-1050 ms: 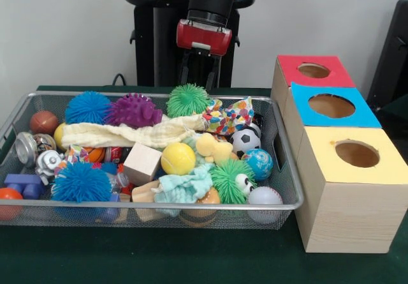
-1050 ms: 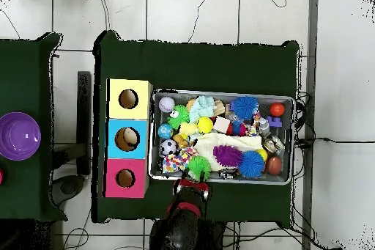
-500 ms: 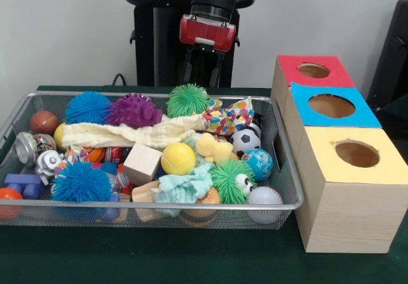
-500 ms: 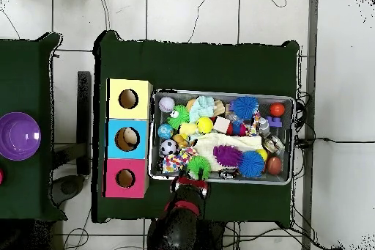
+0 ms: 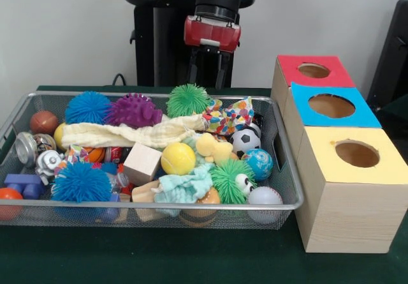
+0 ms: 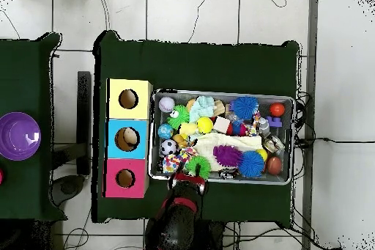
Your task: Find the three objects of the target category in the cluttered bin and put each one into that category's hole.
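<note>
Green cloth table, white wall behind. My gripper (image 5: 210,71) hangs empty, fingers apart, just behind bin (image 5: 280,169). Green spiky ball (image 5: 189,99) sits right below it, at bin's back edge. I guess: go straight down.

Even, bright indoor light, soft shadows under the mesh bin (image 5: 280,169); no strong glare anywhere.

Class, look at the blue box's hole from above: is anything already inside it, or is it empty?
Not empty. In the overhead view a pale rounded thing shows inside the blue box; what it is cannot be told.
</note>
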